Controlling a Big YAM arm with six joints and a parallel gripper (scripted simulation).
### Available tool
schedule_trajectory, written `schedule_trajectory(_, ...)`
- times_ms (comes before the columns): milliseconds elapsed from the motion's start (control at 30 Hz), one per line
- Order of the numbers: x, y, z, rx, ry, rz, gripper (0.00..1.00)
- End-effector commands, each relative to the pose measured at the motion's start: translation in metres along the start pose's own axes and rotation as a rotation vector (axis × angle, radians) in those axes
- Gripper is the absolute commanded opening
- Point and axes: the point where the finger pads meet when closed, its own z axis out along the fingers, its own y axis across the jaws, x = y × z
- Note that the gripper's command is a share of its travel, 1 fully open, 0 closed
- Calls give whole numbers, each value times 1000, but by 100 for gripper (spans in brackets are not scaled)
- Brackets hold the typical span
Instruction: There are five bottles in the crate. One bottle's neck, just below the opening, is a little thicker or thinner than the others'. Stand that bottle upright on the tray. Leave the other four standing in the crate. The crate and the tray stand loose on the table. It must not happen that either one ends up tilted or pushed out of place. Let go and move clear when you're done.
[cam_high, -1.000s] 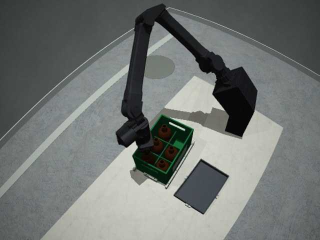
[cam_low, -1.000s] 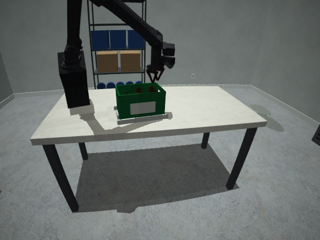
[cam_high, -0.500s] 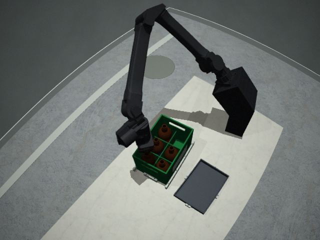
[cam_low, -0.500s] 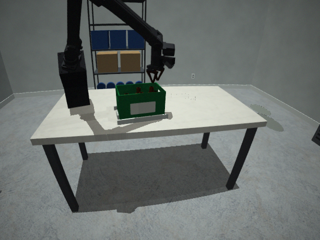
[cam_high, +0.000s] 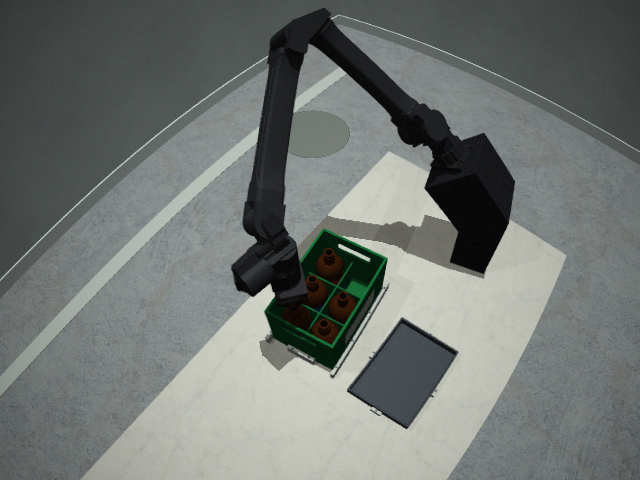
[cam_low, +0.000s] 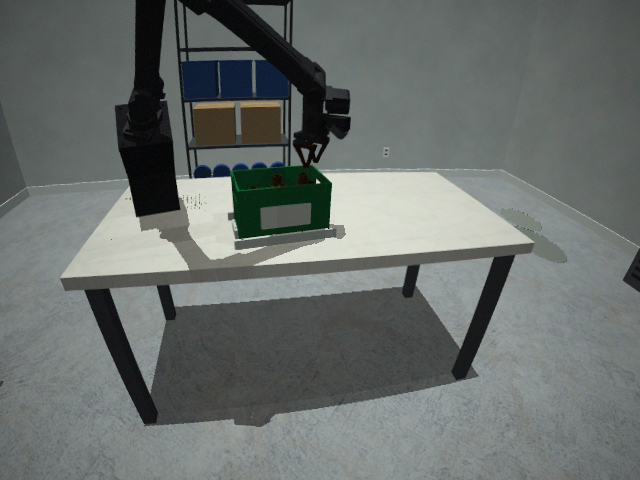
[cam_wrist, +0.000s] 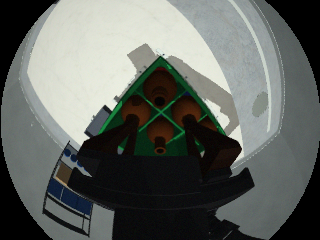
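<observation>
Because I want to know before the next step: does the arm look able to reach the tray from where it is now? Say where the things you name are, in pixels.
Probably yes: the tray (cam_high: 403, 373) lies bare beside the crate (cam_high: 300, 338) (cam_low: 281, 211) (cam_wrist: 131, 93), though the gripper (cam_high: 295, 304) (cam_low: 311, 161) (cam_wrist: 160, 120) must first clear its rim.

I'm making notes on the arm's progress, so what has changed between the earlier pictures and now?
Nothing visibly changed. The tool still hovers open over the crate, nothing taken hold of or let go. Bottles, crate and tray stayed put.
</observation>
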Motion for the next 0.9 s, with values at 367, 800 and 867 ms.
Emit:
schedule_trajectory(367, -3, 1, 23, -1, 3, -5, 61)
schedule_trajectory(800, -4, 0, 35, -1, 1, -2, 61)
schedule_trajectory(867, -6, 1, 30, -10, -11, -1, 61)
